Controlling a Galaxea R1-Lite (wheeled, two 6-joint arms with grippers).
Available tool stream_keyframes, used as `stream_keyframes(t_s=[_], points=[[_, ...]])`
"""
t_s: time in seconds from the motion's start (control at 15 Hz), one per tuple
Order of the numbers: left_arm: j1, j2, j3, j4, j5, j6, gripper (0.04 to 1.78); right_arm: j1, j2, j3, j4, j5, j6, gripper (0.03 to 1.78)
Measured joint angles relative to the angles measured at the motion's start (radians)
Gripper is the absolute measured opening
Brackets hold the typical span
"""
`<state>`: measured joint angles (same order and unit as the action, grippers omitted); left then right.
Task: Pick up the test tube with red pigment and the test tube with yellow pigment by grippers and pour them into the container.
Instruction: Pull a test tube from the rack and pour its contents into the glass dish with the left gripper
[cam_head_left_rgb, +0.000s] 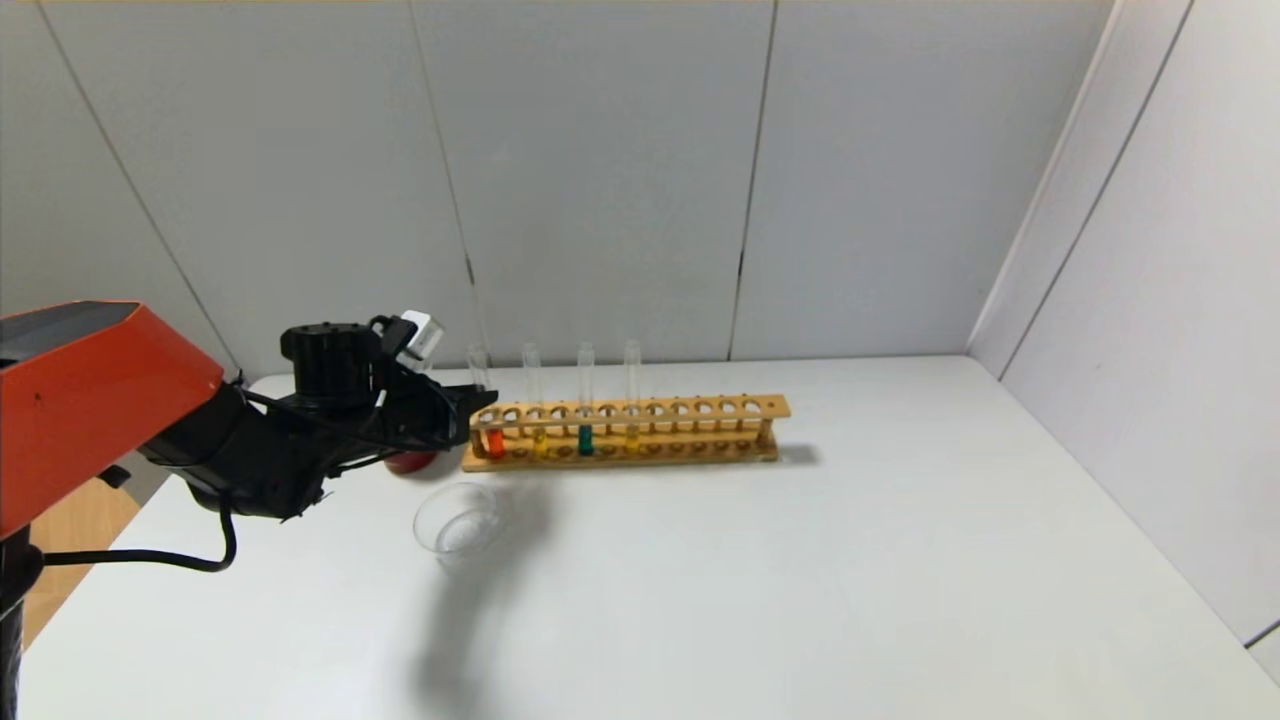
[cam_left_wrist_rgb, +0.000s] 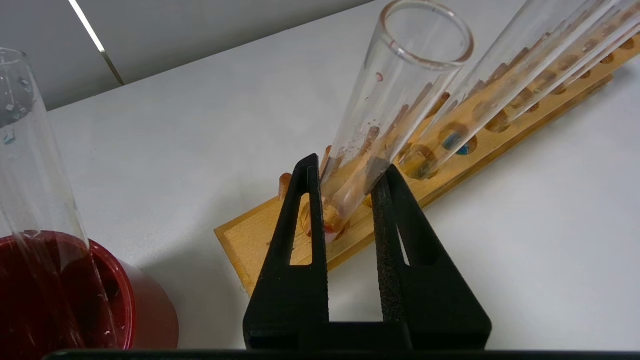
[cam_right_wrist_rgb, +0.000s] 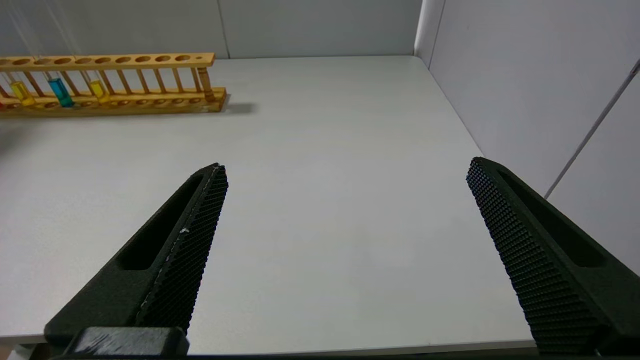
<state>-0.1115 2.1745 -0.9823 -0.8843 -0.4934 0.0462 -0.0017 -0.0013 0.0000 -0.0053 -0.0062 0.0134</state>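
Observation:
The test tube with red pigment (cam_head_left_rgb: 493, 440) stands in the leftmost hole of the wooden rack (cam_head_left_rgb: 700, 430). My left gripper (cam_head_left_rgb: 478, 412) reaches it from the left. In the left wrist view the fingers of this gripper (cam_left_wrist_rgb: 345, 172) press both sides of the red tube (cam_left_wrist_rgb: 395, 100) just above the rack's top bar. The test tube with yellow pigment (cam_head_left_rgb: 540, 440) stands two places to the right. The clear glass container (cam_head_left_rgb: 458, 525) sits on the table in front of the rack's left end. My right gripper (cam_right_wrist_rgb: 347, 165) is open and empty, over the table's near right side.
A teal tube (cam_head_left_rgb: 585, 438) and a second yellow tube (cam_head_left_rgb: 632, 435) stand farther right in the rack. A dark red cup (cam_head_left_rgb: 410, 462) sits behind my left gripper, with a clear tube (cam_left_wrist_rgb: 35, 150) standing in it. Grey walls close the back and right.

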Motion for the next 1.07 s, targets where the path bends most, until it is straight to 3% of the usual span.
stream_keyframes(t_s=[0.33,0.73,1.07], points=[[-0.011,-0.055,-0.057,0.056,0.071,0.001,0.32,0.0,0.0,0.0,0.0,0.0,0.0,1.75],[-0.013,-0.311,-0.2,0.359,0.107,0.004,0.32,0.0,0.0,0.0,0.0,0.0,0.0,1.75],[0.01,-0.56,-0.195,0.631,0.185,0.081,0.32,0.0,0.0,0.0,0.0,0.0,0.0,1.75]])
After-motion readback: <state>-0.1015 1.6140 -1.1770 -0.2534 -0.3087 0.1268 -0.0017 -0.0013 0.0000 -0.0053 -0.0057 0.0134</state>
